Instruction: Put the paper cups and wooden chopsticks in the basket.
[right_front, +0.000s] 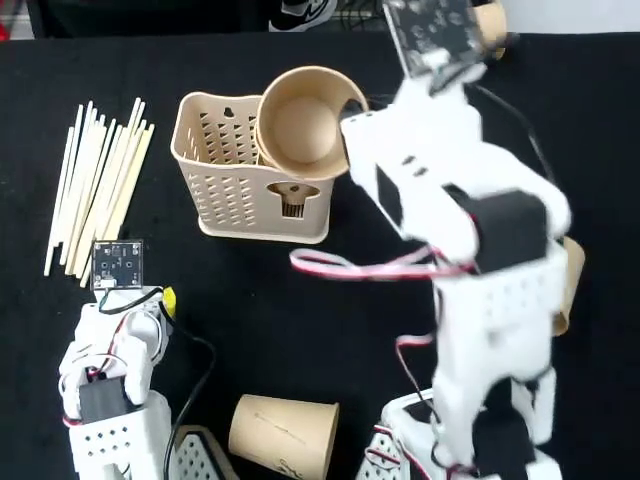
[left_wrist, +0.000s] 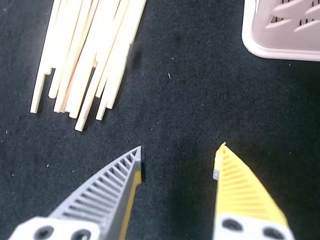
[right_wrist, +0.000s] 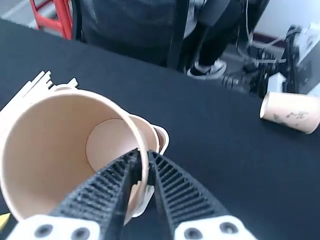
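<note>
My right gripper (right_wrist: 144, 156) is shut on the rim of a tan paper cup (right_wrist: 65, 145), one finger inside the wall and one outside. In the high view that cup (right_front: 303, 122) hangs tilted, mouth up, over the right end of the beige perforated basket (right_front: 235, 195). A bundle of wooden chopsticks (right_front: 95, 185) lies on the black table left of the basket. My left gripper (left_wrist: 177, 160) is open just above bare table, a little short of the chopstick ends (left_wrist: 85, 55), with the basket's corner (left_wrist: 285, 30) off to one side.
One paper cup (right_front: 285, 435) lies on its side at the front between the arm bases. Another cup (right_front: 490, 25) lies at the far right back, also seen as a cup (right_wrist: 292, 112) beyond the basket. A third cup (right_front: 568, 285) is partly hidden behind the right arm.
</note>
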